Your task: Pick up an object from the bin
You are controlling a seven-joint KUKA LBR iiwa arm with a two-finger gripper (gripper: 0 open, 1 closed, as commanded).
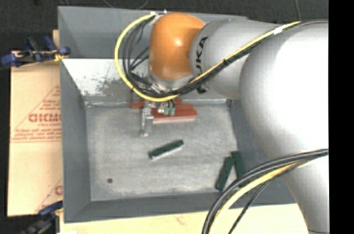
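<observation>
Grey metal bin (pixel 74 133), with the arm reaching in from the right. The tool (pixel 147 121), below the wrist's orange cover (pixel 172 45), stands low over the floor near the back wall. Whether the tool is open or closed, or grips anything, cannot be told. One red bar (pixel 182 113) lies flat just right of the tool, partly hidden under the wrist. One dark green stick (pixel 166 150) lies in front of the tool, apart from it. Further dark green pieces (pixel 225 171), one or two, lie well off to its right front. One dark speck (pixel 109 180) lies to its left front.
</observation>
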